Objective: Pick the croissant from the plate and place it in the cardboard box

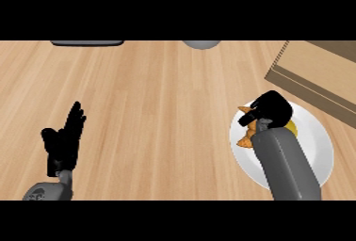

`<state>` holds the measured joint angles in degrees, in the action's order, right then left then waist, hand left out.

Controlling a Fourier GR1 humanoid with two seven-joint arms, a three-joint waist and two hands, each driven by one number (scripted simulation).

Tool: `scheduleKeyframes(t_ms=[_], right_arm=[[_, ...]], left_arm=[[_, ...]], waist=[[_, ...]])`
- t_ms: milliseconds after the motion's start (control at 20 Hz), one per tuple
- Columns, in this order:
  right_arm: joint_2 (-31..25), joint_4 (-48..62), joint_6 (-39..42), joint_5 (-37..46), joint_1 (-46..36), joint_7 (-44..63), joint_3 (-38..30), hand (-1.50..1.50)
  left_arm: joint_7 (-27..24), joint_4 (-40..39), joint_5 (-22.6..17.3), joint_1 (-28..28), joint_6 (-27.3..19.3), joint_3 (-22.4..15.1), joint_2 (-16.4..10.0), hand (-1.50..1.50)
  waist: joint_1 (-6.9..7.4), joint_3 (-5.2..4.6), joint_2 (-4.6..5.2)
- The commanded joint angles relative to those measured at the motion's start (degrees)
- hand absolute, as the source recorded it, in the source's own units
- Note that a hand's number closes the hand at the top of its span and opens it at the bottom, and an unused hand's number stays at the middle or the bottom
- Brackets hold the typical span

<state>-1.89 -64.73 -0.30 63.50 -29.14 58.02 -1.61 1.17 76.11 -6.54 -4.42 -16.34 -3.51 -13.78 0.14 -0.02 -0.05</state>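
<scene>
A white plate (316, 141) lies at the right of the wooden counter. On it rests an orange-brown croissant (245, 140), mostly hidden beneath my right hand (271, 109). That hand's fingers curl down over the croissant; only bits of pastry show at its left side. The cardboard box (316, 75) sits just beyond the plate at the upper right, partly cut off by the view's edge. My left hand (64, 141) rests at the lower left, fingers straight and pointing up, holding nothing.
A dark flat object (87, 43) and a grey rounded object (201, 44) show at the far edge of the counter. Bare wood (160, 117) lies between my two hands.
</scene>
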Motion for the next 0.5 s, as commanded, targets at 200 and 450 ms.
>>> scheduleKeyframes(t_ms=[200,450], right_arm=[[-6.06,-6.55,14.56,-6.36,5.92,-28.15,12.20,1.50],[-12.59,-21.47,18.39,-6.83,11.75,-31.54,13.47,1.50]], left_arm=[[-0.06,-0.88,0.30,0.73,0.11,0.27,-0.06,0.00],[1.95,0.77,-0.14,-0.71,0.63,1.59,-0.81,0.00]], waist=[[-0.92,0.02,-0.29],[-0.85,0.01,-0.24]])
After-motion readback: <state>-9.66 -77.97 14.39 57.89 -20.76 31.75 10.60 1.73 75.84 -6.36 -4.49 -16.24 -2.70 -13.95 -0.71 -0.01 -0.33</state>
